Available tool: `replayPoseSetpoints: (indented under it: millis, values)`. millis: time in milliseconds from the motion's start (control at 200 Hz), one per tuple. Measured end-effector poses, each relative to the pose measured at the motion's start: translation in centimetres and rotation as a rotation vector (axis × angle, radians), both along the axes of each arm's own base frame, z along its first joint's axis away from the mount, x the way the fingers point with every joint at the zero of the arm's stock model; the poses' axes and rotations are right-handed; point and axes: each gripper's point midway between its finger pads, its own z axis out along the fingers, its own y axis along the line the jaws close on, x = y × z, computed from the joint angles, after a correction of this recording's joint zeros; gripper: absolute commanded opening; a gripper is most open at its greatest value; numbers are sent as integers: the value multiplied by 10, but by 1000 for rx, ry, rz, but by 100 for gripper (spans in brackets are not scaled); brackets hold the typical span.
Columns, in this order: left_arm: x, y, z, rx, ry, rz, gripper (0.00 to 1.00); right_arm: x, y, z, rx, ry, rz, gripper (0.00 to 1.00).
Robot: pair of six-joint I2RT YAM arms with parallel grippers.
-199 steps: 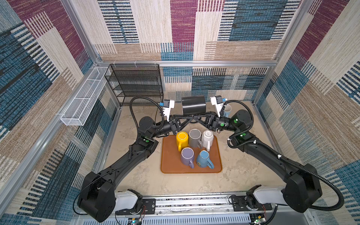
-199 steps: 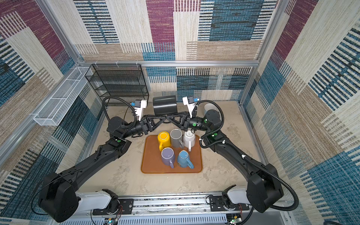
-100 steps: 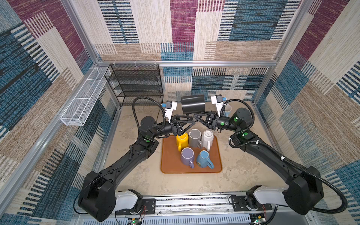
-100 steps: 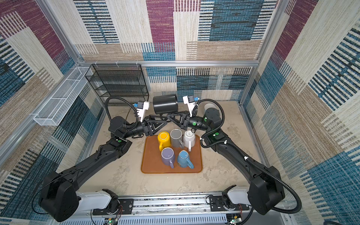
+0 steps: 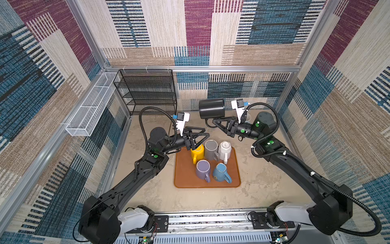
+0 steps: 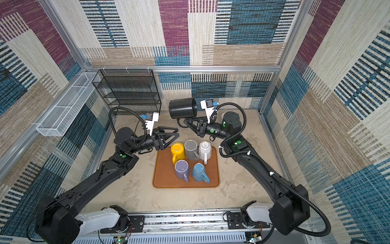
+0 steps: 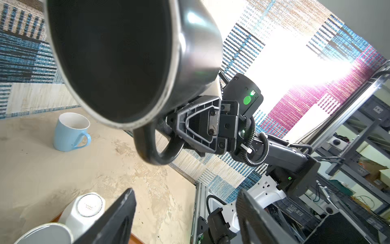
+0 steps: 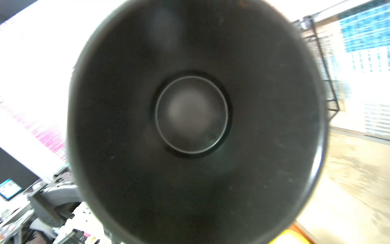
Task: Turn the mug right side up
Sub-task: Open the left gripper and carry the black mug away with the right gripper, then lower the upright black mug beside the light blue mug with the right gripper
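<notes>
From my station I see the black mug (image 5: 211, 108) up in the air over the far side of the worktop (image 5: 211, 198), behind the tray (image 5: 183, 169), lying on its side rather than standing. The right fingers (image 7: 212, 121) are clamped together on its handle (image 7: 157, 160), which hangs below the body. In the left wrist view its closed base faces the camera. In the right wrist view its open mouth, with the round bottom inside, fills nearly the whole picture. The left fingers (image 7: 120, 217) stand well apart and hold nothing. In both top views they hover over the far left corner of the tray, above the yellow mug (image 5: 197, 151), lower than the black mug and clear of it. The tray carries 5 mugs: the yellow mug, a grey mug (image 5: 211, 149) and a white mug (image 5: 224, 149) in the far row, and a purple mug (image 5: 203, 169) and a blue mug (image 5: 219, 172) in the near row. The white mug is bottom up. A light blue mug (image 7: 69, 132) stands upright on the worktop beyond the tray, near the right arm (image 5: 295, 162). A black wire rack (image 5: 147, 90) sits in the far left corner.
</notes>
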Motion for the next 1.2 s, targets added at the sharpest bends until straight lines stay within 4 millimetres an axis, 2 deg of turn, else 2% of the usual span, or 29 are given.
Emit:
replayPoseSetpoints:
  millis: [371,611,927,1202]
  values:
    - [3,14,-16,85,22,115,75,38,-38,-11,-52,54,-147,0]
    - [7,22,-31,150,60,177,75,71,-59,-44,-107,147,-226,0]
    - [16,33,-54,240,128,270,75,108,-74,-69,-170,201,-297,0]
    - [19,50,-77,358,165,361,75,149,-93,-111,-262,293,-404,0]
